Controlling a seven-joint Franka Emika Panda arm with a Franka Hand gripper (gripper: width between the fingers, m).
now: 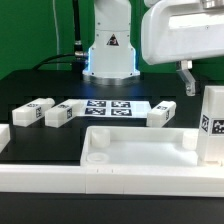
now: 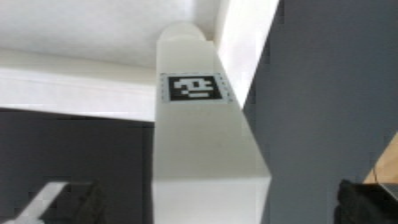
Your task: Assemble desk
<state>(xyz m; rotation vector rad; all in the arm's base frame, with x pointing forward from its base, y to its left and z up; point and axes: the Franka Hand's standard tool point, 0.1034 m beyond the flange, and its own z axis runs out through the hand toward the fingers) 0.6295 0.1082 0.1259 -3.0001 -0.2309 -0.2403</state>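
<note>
The white desk top (image 1: 140, 150) lies like a rimmed tray at the front of the table. One white leg (image 1: 212, 122) stands upright at its corner on the exterior view's right, tag facing forward. My gripper (image 1: 190, 78) hangs just above and beside that leg's top, with only one finger showing there. In the wrist view the leg (image 2: 205, 140) runs between my two dark fingers (image 2: 45, 205), with a gap on each side, so the gripper (image 2: 205, 208) is open and not holding it. Three more legs (image 1: 30, 113), (image 1: 62, 115), (image 1: 162, 113) lie on the black table.
The marker board (image 1: 110, 107) lies flat between the loose legs, in front of the robot base (image 1: 108, 55). A long white border rail (image 1: 60, 185) runs along the front edge. The desk top also shows in the wrist view (image 2: 80, 60).
</note>
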